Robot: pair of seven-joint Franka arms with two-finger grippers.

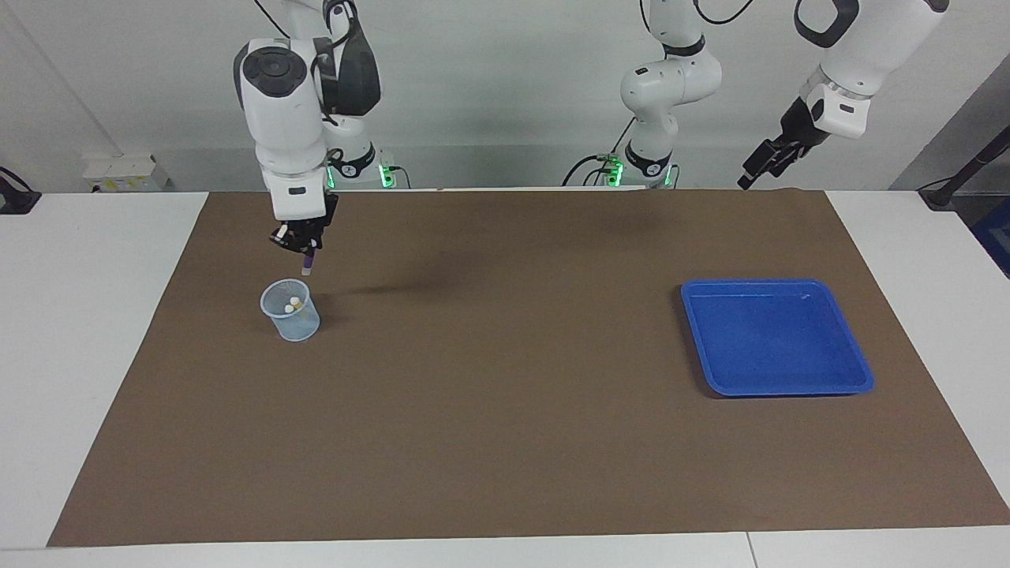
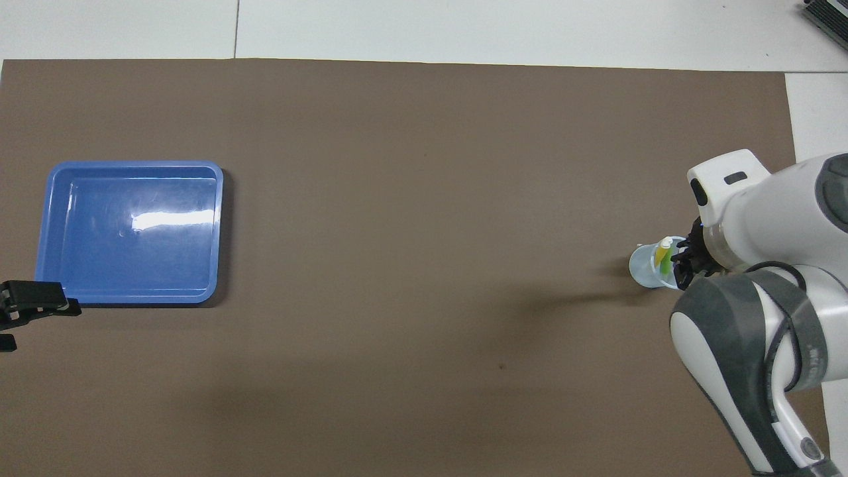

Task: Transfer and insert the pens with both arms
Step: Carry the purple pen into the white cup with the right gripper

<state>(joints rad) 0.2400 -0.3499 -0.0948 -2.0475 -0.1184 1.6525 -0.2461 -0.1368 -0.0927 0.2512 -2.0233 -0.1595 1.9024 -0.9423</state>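
My right gripper (image 1: 304, 241) is shut on the purple pen (image 1: 308, 259). It holds the pen upright, whitish end down, just above the rim of a clear plastic cup (image 1: 290, 313). The yellow and green pens (image 1: 293, 304) stand inside the cup with their whitish ends up. In the overhead view the cup (image 2: 648, 270) holds the yellow and green pens (image 2: 664, 257), with the right gripper (image 2: 686, 262) beside them; the purple pen is hidden there. My left gripper (image 1: 750, 177) waits raised over the left arm's end of the table, empty; it also shows in the overhead view (image 2: 33, 308).
A blue tray (image 1: 777, 339) lies empty on the brown mat toward the left arm's end of the table; it also shows in the overhead view (image 2: 132, 232). White table surface borders the mat on three sides.
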